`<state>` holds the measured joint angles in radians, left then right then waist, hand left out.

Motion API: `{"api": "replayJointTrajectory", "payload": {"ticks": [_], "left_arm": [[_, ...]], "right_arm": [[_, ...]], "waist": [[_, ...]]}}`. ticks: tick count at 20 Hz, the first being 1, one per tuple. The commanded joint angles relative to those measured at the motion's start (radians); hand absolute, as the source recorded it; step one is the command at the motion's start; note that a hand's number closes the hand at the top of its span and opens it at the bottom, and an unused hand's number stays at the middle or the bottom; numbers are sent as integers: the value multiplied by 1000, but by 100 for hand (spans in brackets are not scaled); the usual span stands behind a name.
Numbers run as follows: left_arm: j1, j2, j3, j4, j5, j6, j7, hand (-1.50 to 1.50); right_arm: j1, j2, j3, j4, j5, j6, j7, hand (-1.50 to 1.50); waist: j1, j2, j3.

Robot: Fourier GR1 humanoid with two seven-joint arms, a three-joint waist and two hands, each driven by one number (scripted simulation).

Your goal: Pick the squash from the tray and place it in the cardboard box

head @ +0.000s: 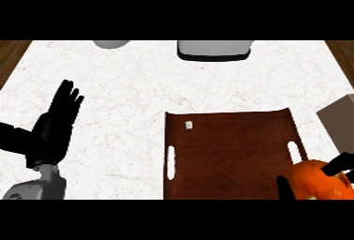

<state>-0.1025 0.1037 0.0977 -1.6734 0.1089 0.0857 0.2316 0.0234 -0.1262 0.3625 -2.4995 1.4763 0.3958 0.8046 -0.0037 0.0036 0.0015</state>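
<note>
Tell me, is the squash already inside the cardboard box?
No, the squash is in the right hand at the tray's right edge, outside the cardboard box.

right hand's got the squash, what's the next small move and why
Probably carry it right and forward toward the cardboard box. The right hand is curled round the orange squash at the brown tray's right edge, and the box sits just beyond, at the view's right edge.
</note>
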Motion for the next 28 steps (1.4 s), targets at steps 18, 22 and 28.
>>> {"api": "replayJointTrajectory", "payload": {"ticks": [18,22,28], "left_arm": [[-41,27,26,39,9,-20,-4,0],[-19,11,4,17,-1,-19,-16,0],[13,-5,-18,-32,-11,-4,22,0]], "right_arm": [[-51,-355,-858,660,-465,-86,-653,150],[-8,-421,-823,820,-403,31,-637,-150],[-155,-438,-910,1075,-523,-116,-797,-150]], "waist": [[6,2,-1],[16,4,-1],[11,-3,-1]]}}
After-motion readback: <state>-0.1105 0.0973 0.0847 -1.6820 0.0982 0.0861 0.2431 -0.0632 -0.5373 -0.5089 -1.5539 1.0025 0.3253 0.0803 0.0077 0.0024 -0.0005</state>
